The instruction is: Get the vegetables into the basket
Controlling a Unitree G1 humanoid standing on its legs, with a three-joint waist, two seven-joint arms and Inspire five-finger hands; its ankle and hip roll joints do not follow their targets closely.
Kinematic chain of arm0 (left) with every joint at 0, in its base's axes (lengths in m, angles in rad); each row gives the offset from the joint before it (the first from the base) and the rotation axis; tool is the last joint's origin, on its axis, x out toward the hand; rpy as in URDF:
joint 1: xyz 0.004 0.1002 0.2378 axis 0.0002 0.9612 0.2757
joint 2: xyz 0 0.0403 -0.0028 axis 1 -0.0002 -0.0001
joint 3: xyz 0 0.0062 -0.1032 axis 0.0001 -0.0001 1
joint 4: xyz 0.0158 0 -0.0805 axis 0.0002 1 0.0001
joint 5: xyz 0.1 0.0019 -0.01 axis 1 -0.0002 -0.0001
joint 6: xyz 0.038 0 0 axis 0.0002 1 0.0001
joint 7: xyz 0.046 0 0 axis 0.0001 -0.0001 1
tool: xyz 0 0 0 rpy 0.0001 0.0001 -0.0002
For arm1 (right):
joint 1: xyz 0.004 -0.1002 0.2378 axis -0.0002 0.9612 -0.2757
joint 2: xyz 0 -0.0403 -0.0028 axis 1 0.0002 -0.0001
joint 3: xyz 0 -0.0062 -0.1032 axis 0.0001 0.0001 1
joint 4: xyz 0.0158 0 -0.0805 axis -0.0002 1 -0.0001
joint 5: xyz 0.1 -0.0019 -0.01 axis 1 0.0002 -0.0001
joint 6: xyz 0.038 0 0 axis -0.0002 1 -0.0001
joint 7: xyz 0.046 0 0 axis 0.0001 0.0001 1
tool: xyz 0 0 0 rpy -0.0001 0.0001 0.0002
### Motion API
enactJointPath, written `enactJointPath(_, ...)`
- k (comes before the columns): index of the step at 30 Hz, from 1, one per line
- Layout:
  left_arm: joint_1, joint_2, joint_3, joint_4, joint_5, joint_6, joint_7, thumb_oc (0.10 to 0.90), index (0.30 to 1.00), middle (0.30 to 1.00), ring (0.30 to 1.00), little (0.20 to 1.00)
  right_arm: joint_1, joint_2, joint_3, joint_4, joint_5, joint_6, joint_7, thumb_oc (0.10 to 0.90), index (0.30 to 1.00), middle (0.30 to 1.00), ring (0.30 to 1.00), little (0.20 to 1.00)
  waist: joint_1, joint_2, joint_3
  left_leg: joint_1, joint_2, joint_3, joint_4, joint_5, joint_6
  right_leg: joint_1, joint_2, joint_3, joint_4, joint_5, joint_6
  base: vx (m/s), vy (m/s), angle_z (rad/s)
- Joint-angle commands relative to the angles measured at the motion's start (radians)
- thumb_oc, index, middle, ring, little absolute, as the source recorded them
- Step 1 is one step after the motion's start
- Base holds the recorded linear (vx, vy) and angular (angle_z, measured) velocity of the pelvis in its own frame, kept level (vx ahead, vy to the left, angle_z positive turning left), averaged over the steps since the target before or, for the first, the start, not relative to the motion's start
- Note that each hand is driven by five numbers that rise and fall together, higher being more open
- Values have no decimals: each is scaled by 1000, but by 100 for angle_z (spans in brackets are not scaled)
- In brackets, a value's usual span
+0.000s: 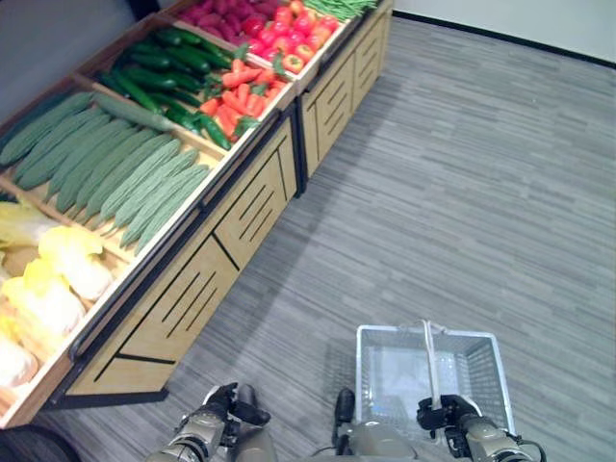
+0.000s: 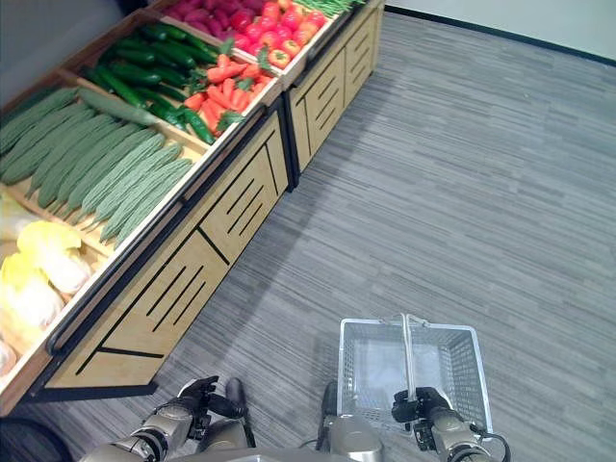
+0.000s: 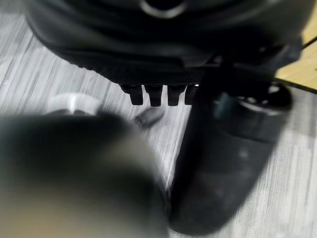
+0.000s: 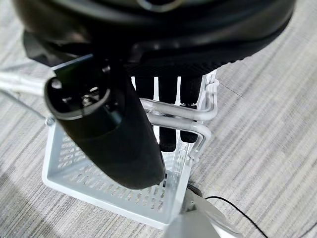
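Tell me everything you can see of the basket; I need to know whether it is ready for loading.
The basket is a white, see-through mesh basket, seemingly plastic, with pale metal-looking wire handles. It is upright at the robot's right, over the grey floor, away from the vegetable stand. Nothing lies inside it. The right hand has its fingers curled round the handles, which stand raised together over the middle. Whether its base touches the floor cannot be told.

Even, bright overhead light; grey floor (image 1: 462, 192) evenly lit, no glare. Soft shadow along the produce stand (image 1: 221, 250) base. Left wrist view badly out of focus up close, left hand (image 3: 163, 54) dim. Right wrist view sharper.
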Motion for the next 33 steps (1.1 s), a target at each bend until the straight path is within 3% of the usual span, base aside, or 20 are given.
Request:
enactJointPath(1, 31, 51, -7, 44, 13, -1, 11, 900, 1000, 1000, 1000, 1000, 82, -16, 14, -20, -40, 1, 2, 400, 300, 300, 300, 300, 7, -25, -23, 29, -123, -31, 50, -69, 91, -68, -166, 176, 117, -3, 153, 107, 222, -64)
enactJointPath(6, 42, 74, 18, 51, 16, 1, 23, 900, 1000, 1000, 1000, 1000, 59, 12, 39, -24, -61, 3, -1, 400, 300, 300, 300, 300, 57, -63, -15, 21, -170, -34, 89, -122, 130, -60, -203, 204, 96, 15, 174, 45, 152, -8)
enactJointPath(13, 42, 87, 31, 57, 13, 1, 28, 900, 1000, 1000, 1000, 1000, 37, 29, 57, -30, -67, 3, 3, 400, 300, 300, 300, 300, 98, -84, -20, 32, -230, -74, 64, -146, 172, -66, -238, 210, 132, 37, 208, 49, 135, 17)
enactJointPath(17, 39, 98, 24, 47, 17, 0, 29, 900, 1000, 1000, 1000, 1000, 34, 32, 65, -41, -60, 0, 5, 400, 300, 300, 300, 300, 97, -76, -15, 57, -252, -114, 43, -150, 190, -104, -201, 281, 227, 44, 204, 87, 89, 20)
enactJointPath(19, 33, 104, 18, 50, 21, -2, 28, 900, 1000, 1000, 1000, 1000, 27, 28, 73, -41, -56, 0, 9, 400, 300, 300, 300, 300, 75, -67, -3, 88, -260, -167, 25, -155, 191, -172, -162, 361, 175, 62, 190, 163, -18, 45)
enactJointPath(22, 26, 106, 13, 54, 23, -2, 28, 900, 1000, 1000, 1000, 1000, 29, 24, 78, -39, -58, -1, 12, 400, 300, 300, 300, 300, 49, -70, 19, 120, -265, -220, 30, -173, 187, -210, -141, 402, 126, 87, 197, 163, -56, 84)
enactJointPath(24, 20, 107, 8, 61, 25, -4, 28, 900, 1000, 1000, 1000, 1000, 42, 23, 78, -31, -54, -1, 18, 400, 300, 300, 300, 300, 25, -71, 23, 140, -270, -282, 9, -167, 180, -232, -99, 466, 115, 85, 202, 170, -108, 120)
enactJointPath(26, 17, 100, -1, 60, 19, -3, 27, 900, 1000, 1000, 1000, 1000, 55, 28, 85, -15, -56, 1, 21, 400, 300, 300, 300, 300, 18, -70, 4, 146, -254, -337, -12, -149, 163, -183, -76, 475, 137, 41, 178, 115, -235, 166)
enactJointPath(29, 10, 91, -18, 53, 26, -7, 28, 900, 1000, 1000, 1000, 1000, 59, 23, 90, -6, -65, -1, 21, 400, 300, 300, 300, 300, 24, -63, -14, 147, -218, -384, -12, -139, 136, -163, -49, 454, 167, -6, 155, 116, -282, 69)
enactJointPath(30, 10, 85, -21, 53, 17, -5, 29, 900, 1000, 1000, 1000, 1000, 65, 21, 91, -6, -66, -3, 19, 400, 300, 300, 300, 300, 26, -59, -18, 134, -200, -412, 1, -132, 120, -149, -41, 421, 180, -28, 140, 22, -506, 103)
enactJointPath(31, 6, 76, -29, 49, 7, -1, 27, 900, 1000, 1000, 1000, 1000, 71, 13, 90, -13, -60, -6, 14, 400, 300, 300, 300, 300, 35, -55, -9, 97, -168, -456, -1, -90, 88, -127, -29, 355, 180, -52, 120, -19, -428, 140)
enactJointPath(32, 6, 76, -29, 49, 7, -1, 27, 900, 1000, 1000, 1000, 1000, 71, 13, 90, -13, -60, -6, 14, 400, 300, 300, 300, 300, 32, -56, -12, 92, -170, -459, -2, -86, 88, -130, -31, 353, 178, -49, 120, -93, -389, 155)
enactJointPath(33, -2, 66, -35, 51, -3, 3, 23, 900, 1000, 1000, 1000, 1000, 73, 3, 81, -17, -57, -5, 16, 400, 300, 300, 300, 300, 26, -60, -13, 61, -160, -405, -8, -57, 90, -113, -50, 299, 157, -44, 120, -58, -119, 137)
